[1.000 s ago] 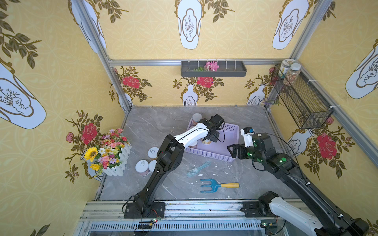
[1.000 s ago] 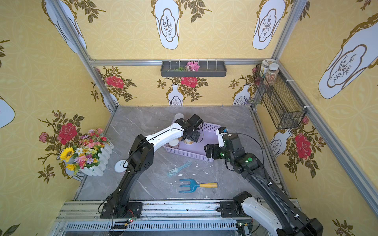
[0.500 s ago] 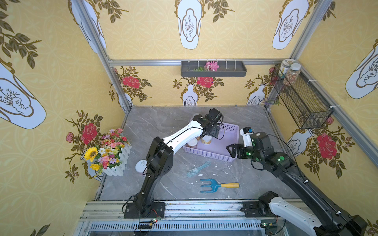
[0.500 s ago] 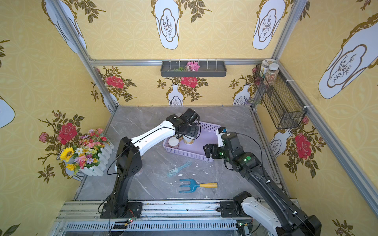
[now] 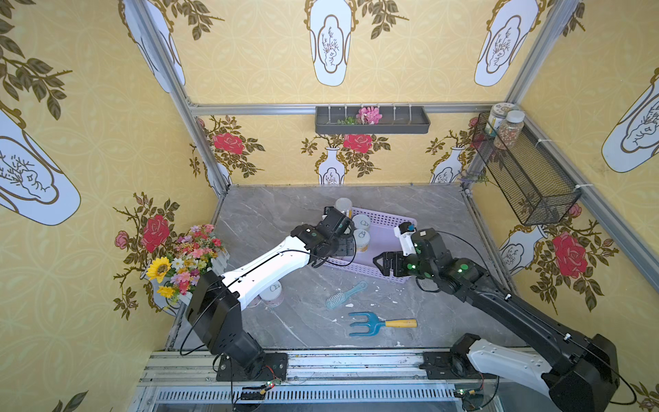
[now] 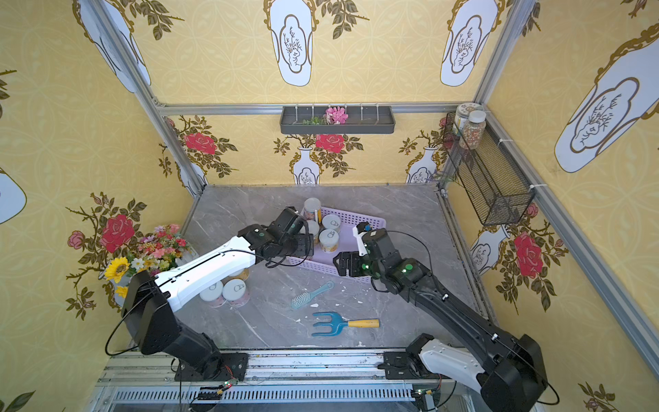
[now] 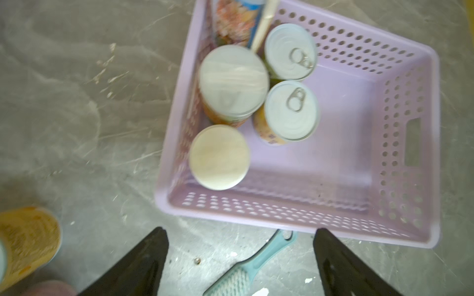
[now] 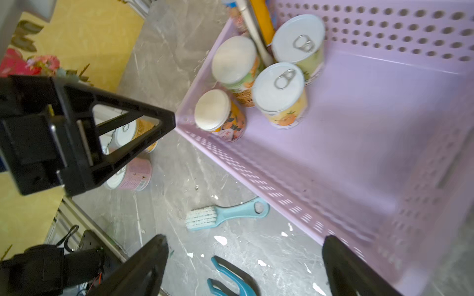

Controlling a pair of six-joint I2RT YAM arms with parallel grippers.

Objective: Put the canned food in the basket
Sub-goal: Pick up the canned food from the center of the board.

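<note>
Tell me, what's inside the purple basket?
In the basket, four short cans stand bunched at one end, two with pull-tabs, two with plain tops. A taller can stands in the corner by them. A white stick and an orange-yellow one stand among the cans. The floor beyond is bare. Under the cans is hidden.

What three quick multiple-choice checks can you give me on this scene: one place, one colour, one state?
1. The brush lies:
A. on the table, between the basket and the hand fork
B. inside the basket
C. on top of the hand fork

2. The hand fork's handle is:
A. red
B. black
C. yellow

3. The right gripper is:
A. shut on the brush
B. open and empty
C. shut on the hand fork

Answers:
1 A: both top views show it on bare table between the two.
2 C: a yellow handle joins the blue tines.
3 B: in the right wrist view its jaws stand wide apart with nothing between.
</note>
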